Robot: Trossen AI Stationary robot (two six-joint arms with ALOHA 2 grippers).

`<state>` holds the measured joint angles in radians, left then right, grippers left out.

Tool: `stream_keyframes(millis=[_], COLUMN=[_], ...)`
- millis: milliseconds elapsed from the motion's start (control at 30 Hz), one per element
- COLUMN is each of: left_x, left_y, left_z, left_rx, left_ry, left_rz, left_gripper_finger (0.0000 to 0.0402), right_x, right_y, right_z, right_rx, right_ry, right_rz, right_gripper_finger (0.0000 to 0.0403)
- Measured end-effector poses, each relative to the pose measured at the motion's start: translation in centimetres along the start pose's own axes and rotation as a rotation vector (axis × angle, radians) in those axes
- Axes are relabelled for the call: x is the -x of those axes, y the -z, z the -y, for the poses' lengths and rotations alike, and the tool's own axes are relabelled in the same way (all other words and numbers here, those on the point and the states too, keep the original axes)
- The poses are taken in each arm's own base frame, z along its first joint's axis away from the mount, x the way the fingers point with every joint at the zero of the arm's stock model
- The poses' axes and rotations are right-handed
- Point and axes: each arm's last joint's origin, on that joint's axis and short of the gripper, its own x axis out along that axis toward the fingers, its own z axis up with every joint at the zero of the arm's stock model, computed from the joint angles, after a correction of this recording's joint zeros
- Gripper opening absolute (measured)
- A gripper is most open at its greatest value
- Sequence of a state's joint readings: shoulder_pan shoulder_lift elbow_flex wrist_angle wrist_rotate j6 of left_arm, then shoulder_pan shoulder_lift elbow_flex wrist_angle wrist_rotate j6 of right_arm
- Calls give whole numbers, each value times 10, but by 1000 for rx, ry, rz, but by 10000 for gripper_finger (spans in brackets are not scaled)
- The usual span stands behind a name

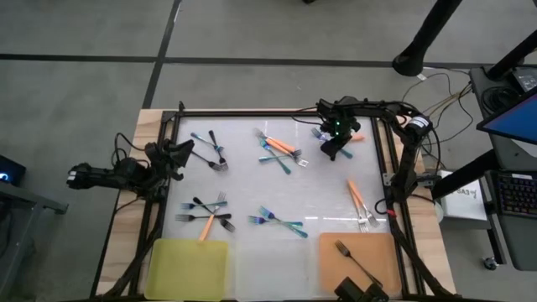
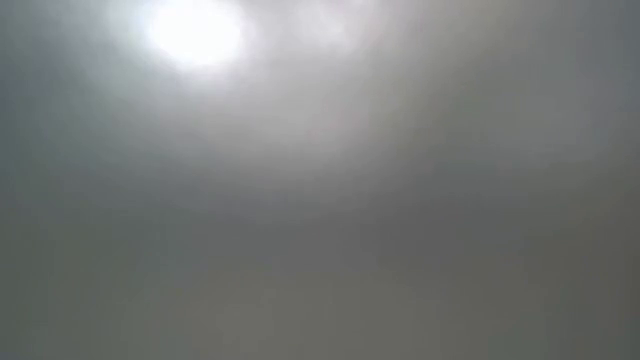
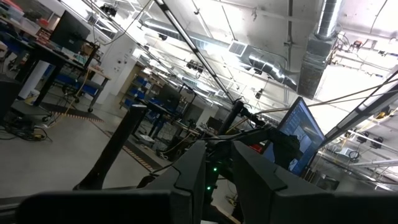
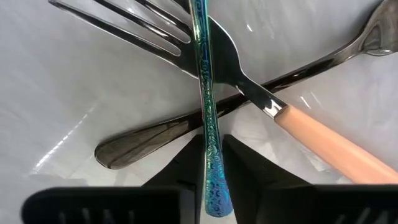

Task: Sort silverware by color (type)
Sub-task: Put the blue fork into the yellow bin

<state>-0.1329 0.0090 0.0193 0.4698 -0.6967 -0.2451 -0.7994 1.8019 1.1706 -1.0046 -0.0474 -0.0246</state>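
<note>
Small forks lie scattered on the white table top in the high view: blue-teal ones (image 1: 281, 222), orange-handled ones (image 1: 358, 200) and dark ones (image 1: 216, 156). My right gripper (image 1: 334, 144) is at the table's far right, pointing down, shut on a blue-teal fork (image 4: 204, 68). That fork crosses over an orange-handled fork (image 4: 323, 143) and a dark fork (image 4: 161, 134), which lie crossed on the table. My left gripper (image 1: 179, 155) waits at the table's left edge, slightly open, and its wrist view looks out into the room. The low view is a grey haze. My right gripper pinches the blue-teal fork's patterned handle (image 4: 211, 155) near its free end, between its two fingers (image 4: 180, 168). It comes from above, with the fingers on either side of the handle. The fork runs forward over the two crossed forks. I cannot tell whether it is lifted clear.
Three flat trays sit along the near edge: yellow (image 1: 189, 267), pale (image 1: 273, 267) and orange (image 1: 373, 252), the orange one with a dark fork (image 1: 346, 252) on it. A black frame (image 1: 252, 111) borders the table. Cables and a screen (image 1: 512, 109) are on the right.
</note>
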Motion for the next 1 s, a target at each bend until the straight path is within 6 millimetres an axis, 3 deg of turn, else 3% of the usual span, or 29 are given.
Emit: stream_keyframes(millis=[100,267,533,767,1000], left_x=[0,0,0,0,0], left_y=[0,0,0,0,0], left_z=[0,0,0,0,0], left_rx=[0,0,1,0,0], left_ry=[0,0,0,0,0], left_rz=[0,0,0,0,0], left_gripper_finger=[62,62,62,62,62], right_x=[1,6,32,64,100], right_y=[1,-1,-1,1,7], right_z=[0,-1,-2,-12,-44], right_rx=[-1,-1,4,32,161], right_ry=[-4,-23,-16,-23,-89], right_rz=[-9,-20,28,190,461], right_gripper_finger=[20,16,15,14,13])
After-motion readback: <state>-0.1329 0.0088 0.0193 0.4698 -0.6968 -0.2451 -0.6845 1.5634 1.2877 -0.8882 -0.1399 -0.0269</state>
